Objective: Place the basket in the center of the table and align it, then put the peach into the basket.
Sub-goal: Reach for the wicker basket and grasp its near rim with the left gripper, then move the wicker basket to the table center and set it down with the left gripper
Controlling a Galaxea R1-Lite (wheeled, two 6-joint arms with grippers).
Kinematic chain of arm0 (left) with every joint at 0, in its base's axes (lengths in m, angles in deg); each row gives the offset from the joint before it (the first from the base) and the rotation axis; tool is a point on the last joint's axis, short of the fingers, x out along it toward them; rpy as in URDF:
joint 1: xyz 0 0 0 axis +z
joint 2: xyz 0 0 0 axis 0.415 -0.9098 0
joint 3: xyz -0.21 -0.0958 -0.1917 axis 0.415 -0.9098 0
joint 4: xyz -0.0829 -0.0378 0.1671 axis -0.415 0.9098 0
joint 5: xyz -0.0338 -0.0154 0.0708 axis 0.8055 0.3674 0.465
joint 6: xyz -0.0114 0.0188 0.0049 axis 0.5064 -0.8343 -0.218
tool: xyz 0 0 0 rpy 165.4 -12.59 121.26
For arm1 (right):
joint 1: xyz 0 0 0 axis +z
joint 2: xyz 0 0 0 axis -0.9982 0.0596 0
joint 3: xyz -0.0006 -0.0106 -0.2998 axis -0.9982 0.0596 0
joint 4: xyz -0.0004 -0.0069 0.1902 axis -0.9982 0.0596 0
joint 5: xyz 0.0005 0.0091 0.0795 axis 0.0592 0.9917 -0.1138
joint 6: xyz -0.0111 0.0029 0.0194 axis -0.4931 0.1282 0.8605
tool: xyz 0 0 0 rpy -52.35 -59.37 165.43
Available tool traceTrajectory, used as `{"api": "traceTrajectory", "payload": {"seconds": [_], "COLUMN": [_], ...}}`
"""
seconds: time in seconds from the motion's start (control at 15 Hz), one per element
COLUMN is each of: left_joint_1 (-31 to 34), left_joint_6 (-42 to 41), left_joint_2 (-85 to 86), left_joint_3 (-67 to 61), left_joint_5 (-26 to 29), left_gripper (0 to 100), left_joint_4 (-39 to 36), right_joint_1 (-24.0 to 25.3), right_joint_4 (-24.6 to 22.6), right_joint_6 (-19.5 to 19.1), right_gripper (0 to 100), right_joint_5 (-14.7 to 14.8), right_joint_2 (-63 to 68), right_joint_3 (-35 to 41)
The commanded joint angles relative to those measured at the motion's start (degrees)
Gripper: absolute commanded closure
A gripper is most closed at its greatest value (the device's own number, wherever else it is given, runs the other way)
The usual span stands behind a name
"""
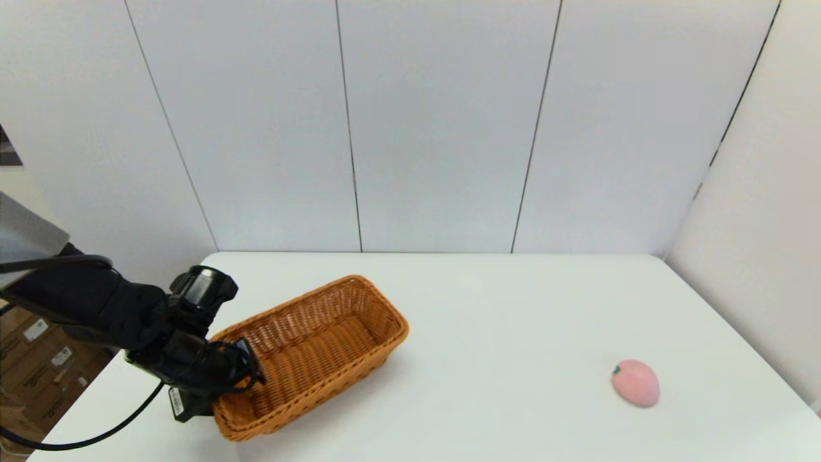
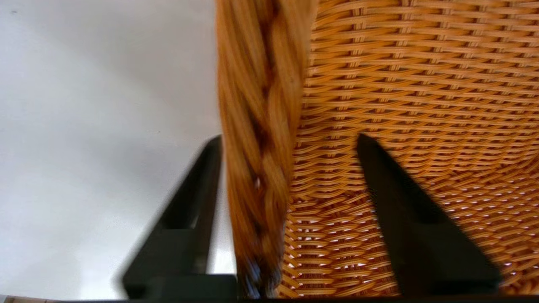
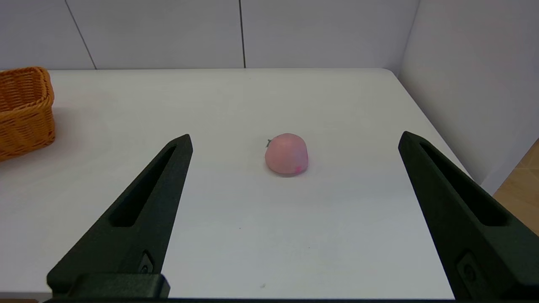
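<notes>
The left gripper (image 1: 234, 372) sits at the near short end of the basket (image 1: 314, 350), its two black fingers straddling the braided rim. In the left wrist view one finger (image 2: 189, 219) stands outside the wall, over the white table, and the other finger (image 2: 404, 210) stands inside, over the woven floor. The rim (image 2: 261, 126) runs up between them. The outer finger lies just beside the braid while the inner one shows a clear gap from it, so the jaws are spread around the rim rather than pinched on it.

Taking the basket as the landmark: it rests on the table (image 1: 513, 333) toward the left side, with its near short end by the table's left front edge. Its long axis runs diagonally, from that near-left end away toward the far right, so the far short end points at the back wall's middle panels. The basket holds nothing that can be seen.

The peach (image 1: 635, 382) lies well apart from the basket, far to its right and roughly level with its near end, on bare tabletop. Its green stem spot faces back toward the basket's side.

The right gripper (image 3: 294, 139) hangs short of the peach with its fingers wide apart, touching nothing; the peach (image 3: 286, 153) appears between them, farther off, and a corner of the basket (image 3: 25, 109) shows away to one side.
</notes>
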Motion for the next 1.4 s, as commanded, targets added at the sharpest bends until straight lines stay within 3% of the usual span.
{"api": "traceTrajectory", "payload": {"seconds": [0.07, 0.33, 0.53, 0.8, 1.13, 1.4], "left_joint_1": [0.0, 0.0, -3.5, -10.3, -20.8, -24.0], "left_joint_6": [0.3, -0.1, -0.2, -0.5, -0.8, -4.5], "left_joint_2": [-0.2, 0.8, 7.3, 13.3, 6.8, 1.1], "left_joint_3": [-0.1, -0.3, 0.9, 5.1, 9.8, 10.8], "left_joint_5": [0.2, 0.6, 2.9, 11.5, 11.4, 11.3], "left_gripper": [100, 100, 100, 100, 100, 100], "left_joint_4": [-0.4, -1.7, -3.2, -3.2, -3.2, -3.3], "right_joint_1": [0.0, 0.0, 0.0, 0.0, 0.0, 0.0], "right_joint_4": [0.0, 0.0, 0.0, 0.0, 0.0, 0.0], "right_joint_6": [0.0, 0.0, 0.0, 0.0, 0.0, 0.0], "right_gripper": [0, 0, 0, 0, 0, 0], "right_joint_5": [0.0, 0.0, 0.0, 0.0, 0.0, 0.0], "right_joint_2": [-0.1, -0.1, -0.1, -0.1, -0.1, -0.1], "right_joint_3": [0.0, 0.0, 0.0, 0.0, 0.0, 0.0]}}
